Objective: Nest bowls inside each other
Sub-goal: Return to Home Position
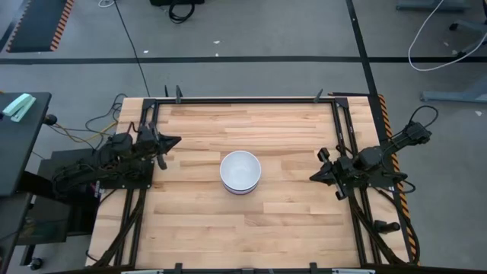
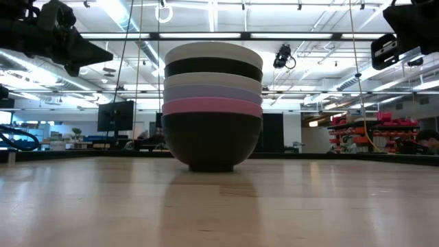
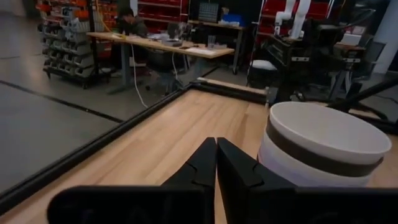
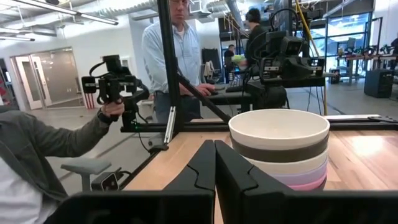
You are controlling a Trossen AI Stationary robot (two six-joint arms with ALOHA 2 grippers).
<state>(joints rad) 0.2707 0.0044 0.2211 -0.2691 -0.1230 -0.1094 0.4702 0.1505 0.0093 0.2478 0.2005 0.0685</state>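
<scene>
White-topped bowls (image 1: 240, 170) stand nested; left claw (image 1: 175, 141) and right claw (image 1: 313, 177) flank them, both pinched closed, empty.

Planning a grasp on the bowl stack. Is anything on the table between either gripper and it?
Nothing visible does. Only bare table lies between the left gripper and the stack of bowls, and between the right gripper and the stack. Both grippers are shut.
</scene>
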